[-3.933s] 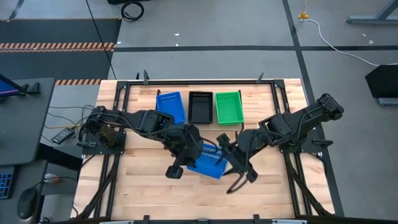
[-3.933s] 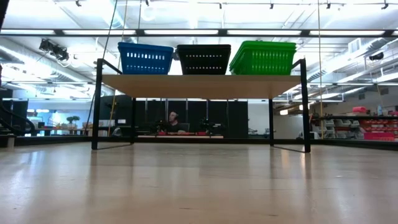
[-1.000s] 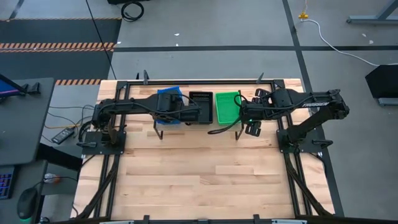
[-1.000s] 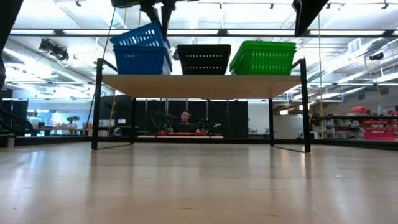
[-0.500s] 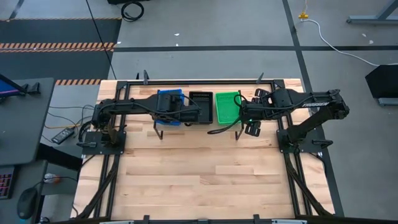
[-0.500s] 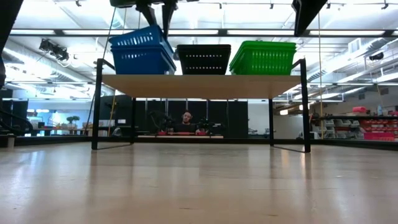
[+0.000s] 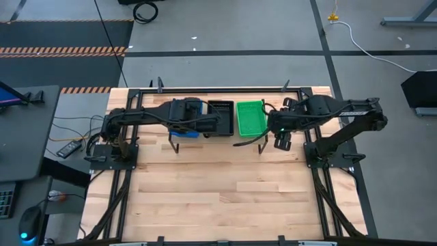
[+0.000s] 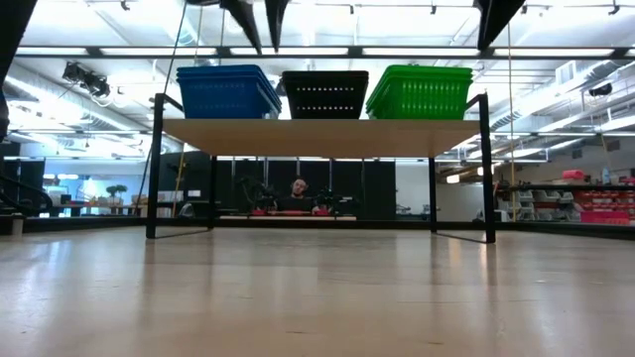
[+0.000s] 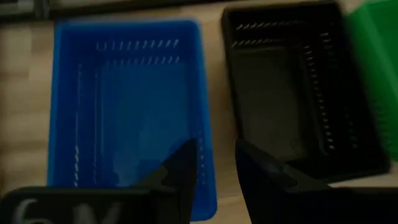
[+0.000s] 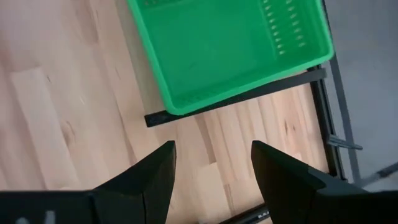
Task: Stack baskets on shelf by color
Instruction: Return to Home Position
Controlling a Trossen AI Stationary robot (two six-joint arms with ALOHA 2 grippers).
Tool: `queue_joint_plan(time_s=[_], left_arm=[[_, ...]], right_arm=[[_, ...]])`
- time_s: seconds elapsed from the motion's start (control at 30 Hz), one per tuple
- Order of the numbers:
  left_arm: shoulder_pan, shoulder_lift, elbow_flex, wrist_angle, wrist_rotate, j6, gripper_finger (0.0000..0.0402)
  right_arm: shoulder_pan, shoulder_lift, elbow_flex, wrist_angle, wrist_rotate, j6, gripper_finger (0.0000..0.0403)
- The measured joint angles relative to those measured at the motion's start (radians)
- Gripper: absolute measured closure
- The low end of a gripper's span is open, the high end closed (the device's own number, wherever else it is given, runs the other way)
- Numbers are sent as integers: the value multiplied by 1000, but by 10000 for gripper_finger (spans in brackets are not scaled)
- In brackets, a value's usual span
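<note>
1. Shelf (image 8: 322, 136) stands at the 12 o'clock edge of the table (image 7: 218, 198), plank top on thin black legs.
2. On the shelf, three groups sit in a row by colour: blue baskets (image 8: 228, 91) at the 9 o'clock end, black baskets (image 8: 324, 94) in the middle, green baskets (image 8: 422, 91) at the 3 o'clock end. Neighbouring groups sit just beside each other.
3. Left gripper (image 9: 215, 152) hovers above the shelf, over the blue baskets' edge nearest the black ones. Its fingers are a narrow gap apart and hold nothing.
4. Right gripper (image 10: 211, 152) hovers off the shelf's 3 o'clock end, at about 4 o'clock of the green baskets. Its fingers are spread wide and empty.
5. Low view: a person (image 8: 298, 188) shows in the room beyond, seen under the shelf.
</note>
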Motion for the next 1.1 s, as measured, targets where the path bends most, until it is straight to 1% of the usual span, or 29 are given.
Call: queue_joint_plan(time_s=[0.1,0.2,0.27,0.4,0.47,0.57,0.67,0.73,0.83,0.9,0.93,0.97,1.0,1.1], left_arm=[[-10,-1,48,11,-56,132,283],[-24,-1,99,71,-130,318,285],[-34,-1,139,121,-159,471,287],[-38,-1,225,187,-151,751,289],[-43,-4,267,193,-147,863,289],[-48,-34,283,199,-144,1006,289],[-54,-82,283,194,-130,1064,292],[-56,-114,283,196,-125,1109,300],[-58,-160,283,201,-80,1142,326],[-58,-192,282,193,-44,1159,350],[-58,-206,282,191,-31,1164,364],[-58,-222,282,192,-24,1167,379],[-59,-239,282,189,-18,1168,390],[-58,-283,282,197,-17,1168,393]], right_arm=[[0,-35,0,3,0,8,189],[0,-77,0,9,-7,22,193],[0,-102,0,4,-7,43,197],[0,-138,0,-35,-15,97,202],[0,-148,0,-35,-19,149,204],[0,-156,0,-35,-34,220,206],[0,-156,0,-35,-49,236,222],[5,-156,0,-34,-49,208,248],[18,-167,0,-25,-41,161,312],[27,-190,0,-9,-37,140,364],[32,-206,0,10,-36,129,383],[36,-228,0,40,-34,113,392],[41,-254,-6,87,-33,98,390],[55,-369,-70,298,-40,50,386]])
